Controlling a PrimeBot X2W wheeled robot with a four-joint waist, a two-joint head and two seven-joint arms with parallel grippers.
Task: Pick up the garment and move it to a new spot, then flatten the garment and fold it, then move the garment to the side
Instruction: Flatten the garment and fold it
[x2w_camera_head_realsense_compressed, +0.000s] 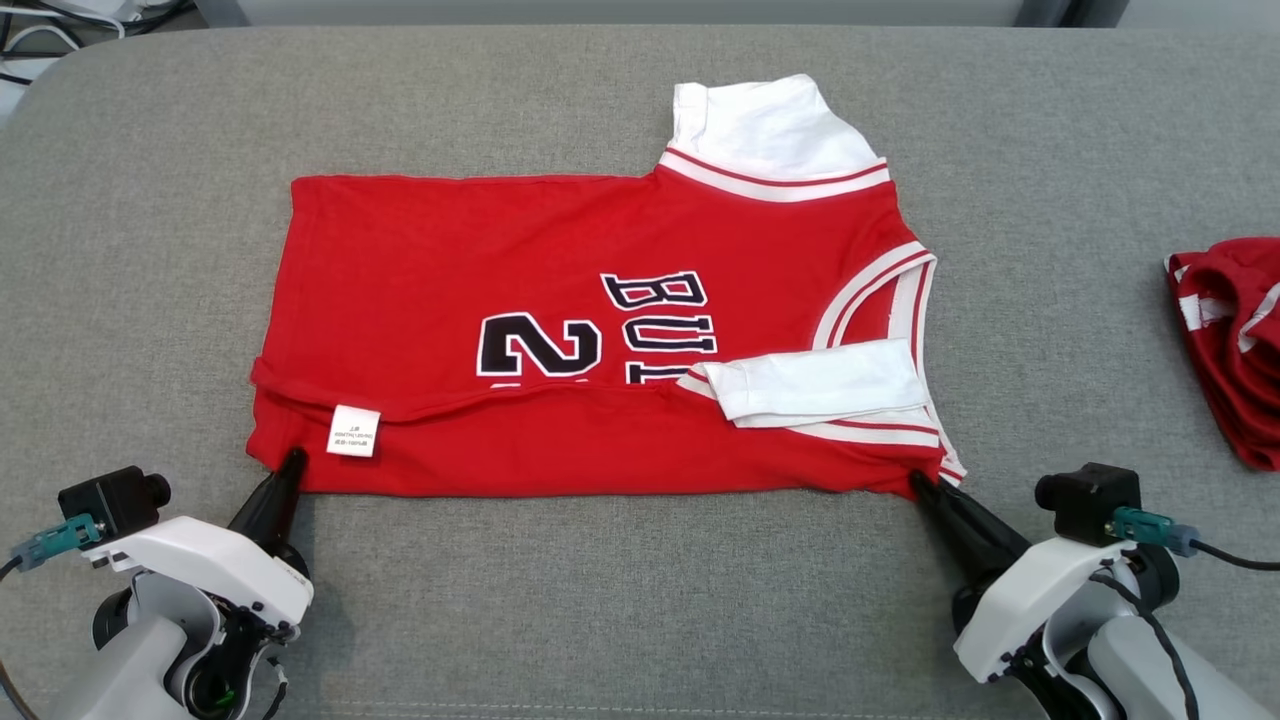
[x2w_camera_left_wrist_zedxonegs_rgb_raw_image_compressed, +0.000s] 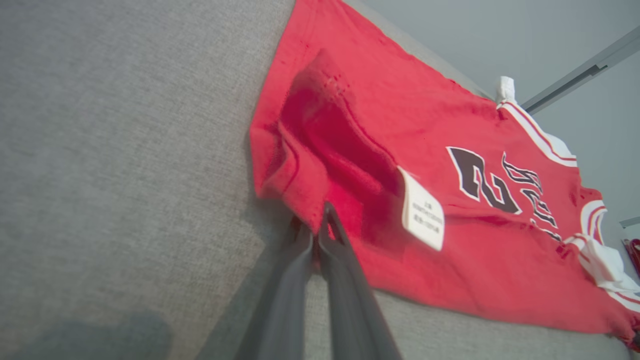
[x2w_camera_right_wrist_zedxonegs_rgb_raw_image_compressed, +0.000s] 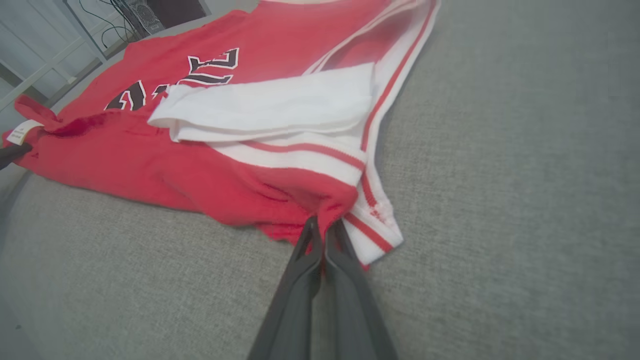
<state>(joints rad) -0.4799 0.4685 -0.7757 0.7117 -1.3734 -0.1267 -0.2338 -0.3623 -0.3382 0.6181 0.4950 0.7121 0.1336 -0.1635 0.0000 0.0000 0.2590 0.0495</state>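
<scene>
Red jersey (x2w_camera_head_realsense_compressed: 450, 260) pinched at both near corners

It lies partly folded on a grey padded surface (x2w_camera_head_realsense_compressed: 640, 600). The left gripper (x2w_camera_head_realsense_compressed: 293, 458) is closed on the hem corner; the right gripper (x2w_camera_head_realsense_compressed: 918, 482) is closed on the shoulder corner.

You have two garments on the one bench (x2w_camera_head_realsense_compressed: 600, 600): one red shirt (x2w_camera_head_realsense_compressed: 450, 280) spread in the middle and one bunched red garment (x2w_camera_head_realsense_compressed: 1235, 340) at the right edge. On the shirt you can count two white sleeves, the far sleeve (x2w_camera_head_realsense_compressed: 770, 125) and the near sleeve (x2w_camera_head_realsense_compressed: 820, 385), one white label (x2w_camera_head_realsense_compressed: 354, 431) at its near left, and one printed digit (x2w_camera_head_realsense_compressed: 540, 345). Two grippers, the left gripper (x2w_camera_head_realsense_compressed: 293, 458) and the right gripper (x2w_camera_head_realsense_compressed: 918, 483), each carry one pair of jaws and one small black camera: left camera (x2w_camera_head_realsense_compressed: 115, 497), right camera (x2w_camera_head_realsense_compressed: 1088, 495).
</scene>
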